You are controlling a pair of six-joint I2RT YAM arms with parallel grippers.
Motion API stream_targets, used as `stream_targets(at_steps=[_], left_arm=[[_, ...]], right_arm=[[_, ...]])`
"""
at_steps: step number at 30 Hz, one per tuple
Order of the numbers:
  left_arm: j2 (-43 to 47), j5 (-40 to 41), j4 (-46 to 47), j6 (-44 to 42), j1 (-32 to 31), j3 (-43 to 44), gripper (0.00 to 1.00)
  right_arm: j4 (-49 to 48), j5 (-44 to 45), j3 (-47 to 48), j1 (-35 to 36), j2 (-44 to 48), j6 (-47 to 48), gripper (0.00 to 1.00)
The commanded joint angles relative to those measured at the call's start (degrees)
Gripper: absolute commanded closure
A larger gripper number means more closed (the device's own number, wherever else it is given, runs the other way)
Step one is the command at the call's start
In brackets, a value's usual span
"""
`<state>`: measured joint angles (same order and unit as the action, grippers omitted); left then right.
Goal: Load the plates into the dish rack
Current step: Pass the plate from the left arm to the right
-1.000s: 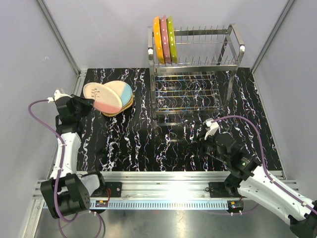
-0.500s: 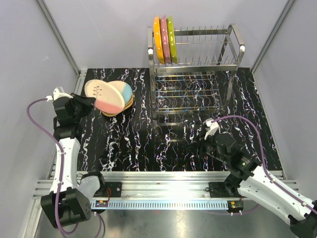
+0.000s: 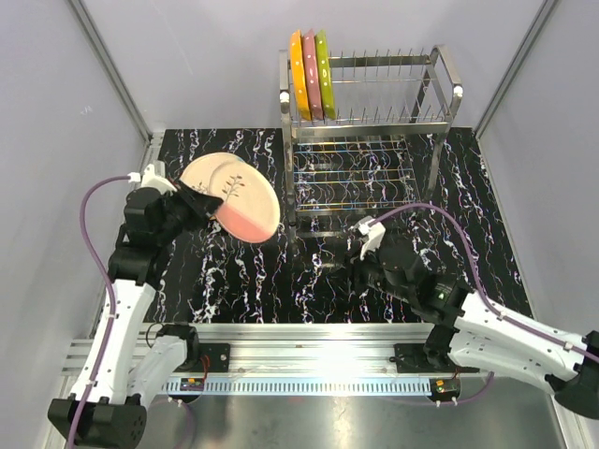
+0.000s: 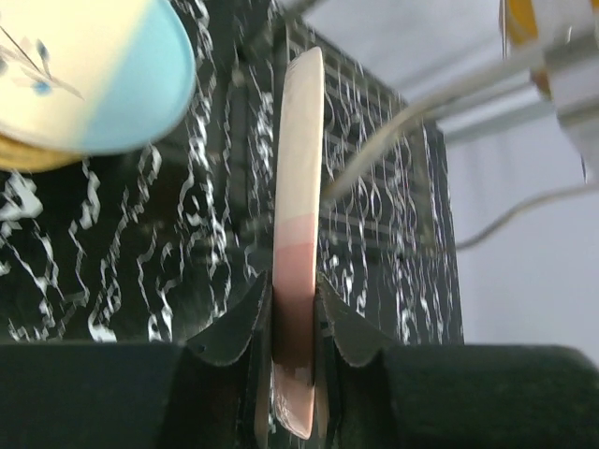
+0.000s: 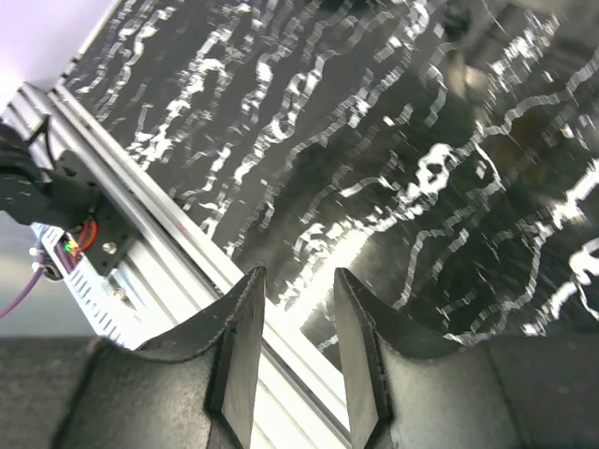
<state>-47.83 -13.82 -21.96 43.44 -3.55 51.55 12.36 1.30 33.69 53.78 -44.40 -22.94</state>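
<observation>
Left wrist view: left pincer [image 4: 292,288] pinches a cream-pink plate [image 4: 301,140] edge-on; right pincer [image 5: 298,281] stands spread.

Steel wire rack [image 3: 374,120], upper centre-right. Orange plate [image 3: 297,70], pink plate [image 3: 310,73] and green plate [image 3: 324,70] stand upright in its top-left slots. Cream-pink plate [image 3: 245,206] is tilted at centre-left, rim clamped in the left tool [image 4: 295,309]. Cream-blue plate [image 4: 94,84] lies flat on a tan plate [image 4: 14,161].
</observation>
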Motion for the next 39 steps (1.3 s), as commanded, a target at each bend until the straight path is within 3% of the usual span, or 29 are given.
stream_targets(at_steps=[1, 6, 11, 15, 25, 39], left_arm=[[3.5, -2.5, 2.0, 1.2, -3.2, 0.6, 1.0], [2.6, -3.1, -2.2, 2.8, -6.7, -1.0, 1.0], [2.0, 0.7, -4.5, 1.9, -12.3, -1.5, 1.0], [1.3, 2.0, -4.8, 2.7, -15.7, -2.8, 1.0], [-0.2, 3.1, -4.9, 4.4, -18.2, -2.9, 1.0], [1.1, -1.0, -7.0, 7.0, -19.4, -0.7, 1.0]], right_arm=[[-3.9, 8.4, 4.4, 4.9, -1.6, 1.5, 0.57], [-4.4, 19.4, 9.1, 17.0, -7.3, 3.2, 0.53], [-4.4, 35.9, 15.8, 30.3, -17.8, 6.1, 0.44], [-4.9, 43.3, 20.9, 34.9, -26.5, 7.4, 0.36], [-3.9, 46.7, 29.9, 36.7, -40.9, 7.1, 0.19], [4.1, 57.2, 36.4, 33.5, -51.7, 3.4, 0.2]])
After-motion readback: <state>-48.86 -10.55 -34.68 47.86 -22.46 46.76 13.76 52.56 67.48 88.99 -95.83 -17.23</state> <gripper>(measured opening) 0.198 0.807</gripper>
